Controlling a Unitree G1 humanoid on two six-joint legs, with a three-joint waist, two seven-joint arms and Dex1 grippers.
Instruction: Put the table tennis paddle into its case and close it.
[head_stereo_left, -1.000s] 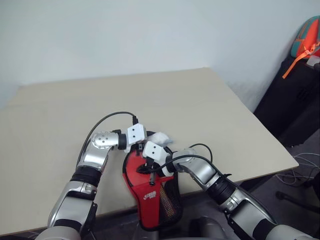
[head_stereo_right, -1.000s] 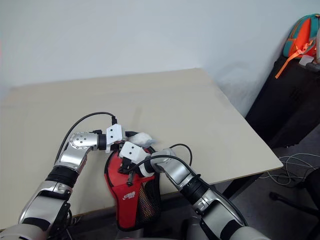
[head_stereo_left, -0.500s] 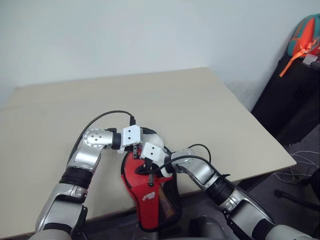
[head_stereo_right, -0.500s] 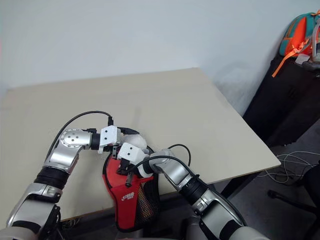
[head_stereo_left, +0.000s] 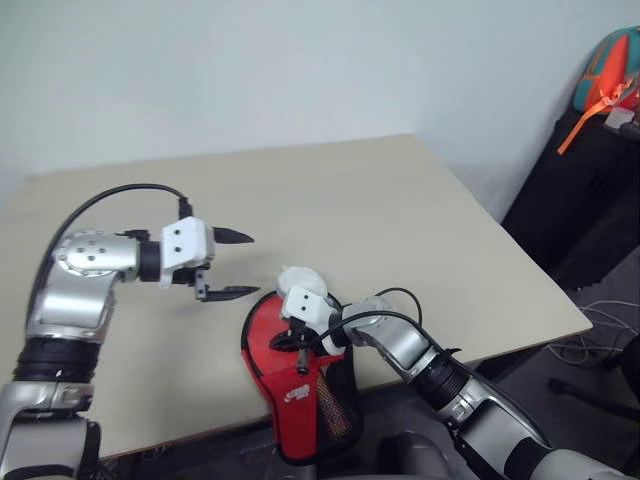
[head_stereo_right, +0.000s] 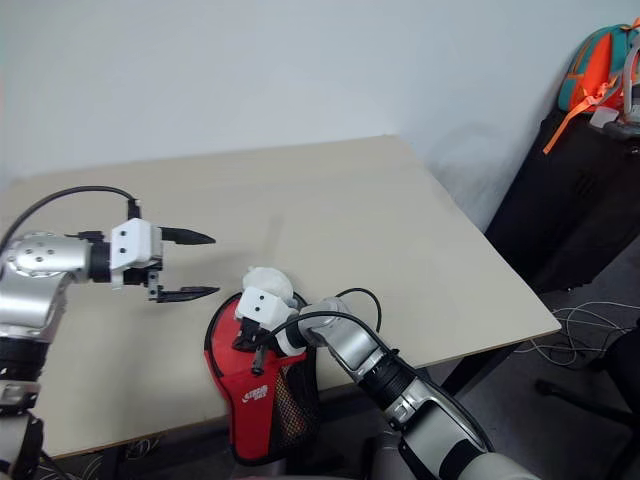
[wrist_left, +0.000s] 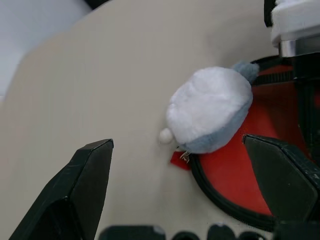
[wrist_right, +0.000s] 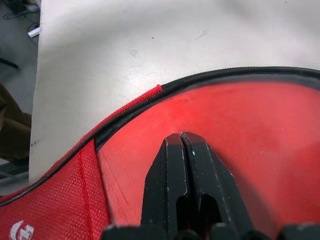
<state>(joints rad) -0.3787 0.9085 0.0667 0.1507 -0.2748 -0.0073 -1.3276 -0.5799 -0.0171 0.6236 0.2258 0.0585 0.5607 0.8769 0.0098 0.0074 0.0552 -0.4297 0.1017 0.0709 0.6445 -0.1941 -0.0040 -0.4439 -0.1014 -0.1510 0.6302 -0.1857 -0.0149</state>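
The case (head_stereo_left: 283, 352) lies red face up at the table's near edge, black zip rim around it, its mesh-pocket end (head_stereo_left: 338, 410) hanging over the edge. My right gripper (head_stereo_left: 287, 343) is shut, its tips (wrist_right: 182, 136) resting over the smooth red face with nothing visible between them. A whitish wad (head_stereo_left: 297, 278) sits at the far end of the case's round head, seen close in the left wrist view (wrist_left: 210, 107). My left gripper (head_stereo_left: 254, 264) hangs open above the table, left of the wad and apart from it. The table tennis paddle is hidden.
The beige table (head_stereo_left: 350, 200) stretches bare behind and to both sides of the case. Off the table's right side stands a black cabinet (head_stereo_left: 580, 200) with an orange and teal bag (head_stereo_left: 612, 70) on top. Cables (head_stereo_left: 600, 335) lie on the floor there.
My left gripper has opened and drawn back to the left and upward, away from the wad, which stays at the case's head. The right gripper has kept still.
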